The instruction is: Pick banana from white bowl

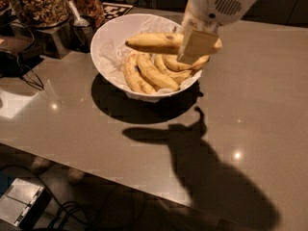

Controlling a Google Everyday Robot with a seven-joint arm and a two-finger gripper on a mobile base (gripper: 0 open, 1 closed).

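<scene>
The white bowl [111,37] stands on the grey-brown counter at the upper middle, lined with crumpled white paper. Several shorter, curved yellow bananas [149,73] lie in it. My gripper [195,44] hangs over the bowl's right side and is shut on the banana [154,42], the long, nearly straight one. It holds the banana level above the others, lifted clear of them, with the free end pointing left. A cream finger [197,46] covers the banana's right part.
Glass jars of nuts [36,4] and a metal scoop [79,18] stand at the back left, with a dark device and cables [19,64] on the left. The counter's front edge runs diagonally at lower left; cables and a box [19,206] lie on the floor below.
</scene>
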